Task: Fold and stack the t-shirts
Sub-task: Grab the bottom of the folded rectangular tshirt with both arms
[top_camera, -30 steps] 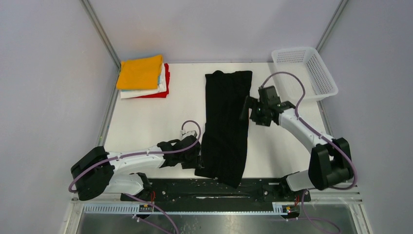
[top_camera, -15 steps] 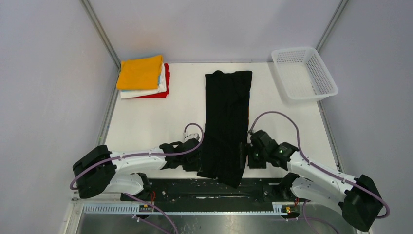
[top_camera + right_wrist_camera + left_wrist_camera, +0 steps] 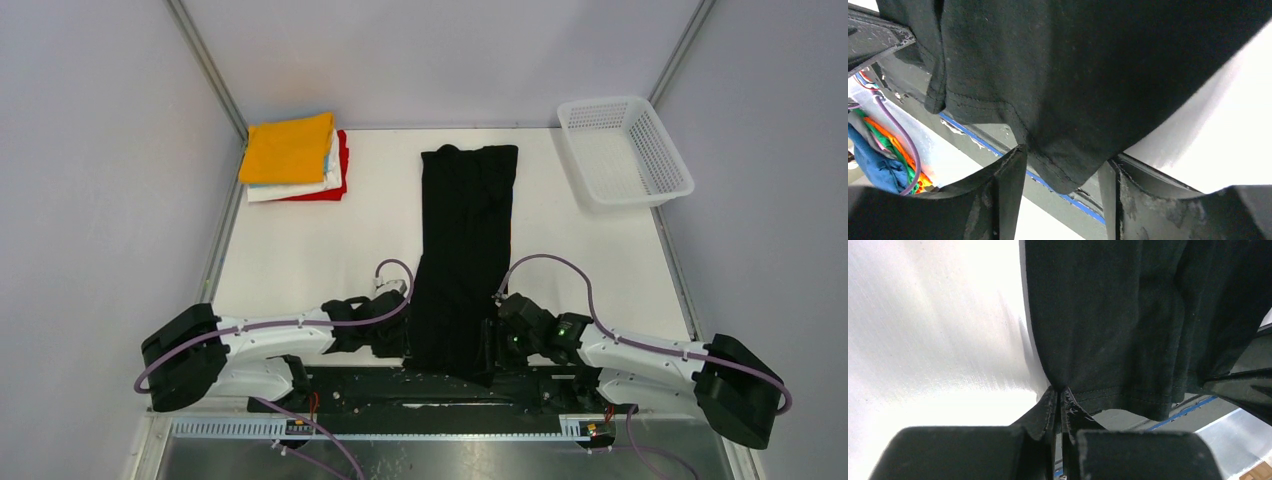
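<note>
Black t-shirt [image 3: 465, 250], large, plain, soft cloth: lies as a long narrow strip down the middle of the white table [image 3: 300, 250], its near hem hanging over the table's near edge. Stack of folded t-shirts [image 3: 290, 150], orange-yellow on top: far left corner, well apart from the strip. Right gripper [image 3: 1063, 165]: jaws apart, straddling the near right hem corner, with cloth between them but not pinched. Left gripper [image 3: 1060, 396]: jaws together, clamped on the near left hem corner. Handling note: the right jaws should likely shut on every layer at the stitched hem before any lift. Both corners should then rise level and travel together toward the far end, so the fold lands square.
</note>
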Robot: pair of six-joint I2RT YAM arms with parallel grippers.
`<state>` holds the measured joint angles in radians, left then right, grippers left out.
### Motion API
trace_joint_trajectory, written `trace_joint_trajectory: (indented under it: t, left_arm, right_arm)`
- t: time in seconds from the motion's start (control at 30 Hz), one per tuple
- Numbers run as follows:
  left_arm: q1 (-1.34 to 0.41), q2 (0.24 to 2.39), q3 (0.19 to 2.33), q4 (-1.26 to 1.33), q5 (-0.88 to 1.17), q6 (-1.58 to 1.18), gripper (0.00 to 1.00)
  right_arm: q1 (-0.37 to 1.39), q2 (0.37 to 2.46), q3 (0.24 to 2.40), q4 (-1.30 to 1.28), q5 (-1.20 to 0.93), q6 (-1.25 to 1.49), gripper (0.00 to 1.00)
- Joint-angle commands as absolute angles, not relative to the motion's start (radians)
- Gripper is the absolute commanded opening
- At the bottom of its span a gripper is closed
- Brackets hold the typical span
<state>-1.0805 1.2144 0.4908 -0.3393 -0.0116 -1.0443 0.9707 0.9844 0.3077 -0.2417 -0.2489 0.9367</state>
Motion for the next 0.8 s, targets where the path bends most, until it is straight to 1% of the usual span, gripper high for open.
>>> trace_joint_trajectory:
  t: [0.0,0.03,0.07,0.1,0.13,0.17,0.23,0.3,0.4,0.5,0.6,0.77]
  left_arm:
    - [-1.092,1.185,0.454,-0.397,-0.006,-1.072,0.00]
    - [-1.093,1.179,0.455,-0.395,-0.006,-1.074,0.00]
    - [-1.094,1.176,0.457,-0.397,-0.005,-1.074,0.00]
    - [-1.095,1.173,0.457,-0.396,-0.005,-1.074,0.00]
    - [-1.095,1.168,0.458,-0.396,-0.005,-1.074,0.00]
    - [-1.096,1.165,0.459,-0.396,-0.005,-1.073,0.00]
    - [-1.099,1.148,0.460,-0.400,0.036,-1.068,0.00]
    - [-1.101,1.120,0.455,-0.412,0.059,-1.067,0.00]
    - [-1.109,1.059,0.446,-0.448,0.086,-1.072,0.00]
    - [-1.122,1.003,0.430,-0.485,0.099,-1.095,0.00]
    - [-1.145,0.969,0.407,-0.485,0.128,-1.131,0.00]
    - [-1.192,0.972,0.397,-0.483,0.141,-1.179,0.00]
  right_arm:
    - [1.009,1.015,0.284,-0.123,-0.338,1.008,0.57]
    - [1.015,1.018,0.278,-0.111,-0.342,1.014,0.54]
    - [1.019,1.019,0.269,-0.091,-0.348,1.020,0.48]
    - [1.021,1.018,0.257,-0.067,-0.353,1.026,0.39]
    - [1.022,1.016,0.250,-0.048,-0.355,1.034,0.27]
    - [1.023,1.010,0.249,-0.044,-0.360,1.036,0.18]
    - [1.023,0.981,0.257,-0.090,-0.359,1.029,0.07]
    - [1.023,0.926,0.267,-0.176,-0.358,1.019,0.04]
    - [1.023,0.814,0.289,-0.389,-0.349,1.000,0.03]
    - [1.023,0.686,0.290,-0.533,-0.352,1.004,0.02]
    - [1.023,0.610,0.270,-0.586,-0.375,1.018,0.00]
    - [1.023,0.568,0.247,-0.578,-0.442,1.032,0.00]
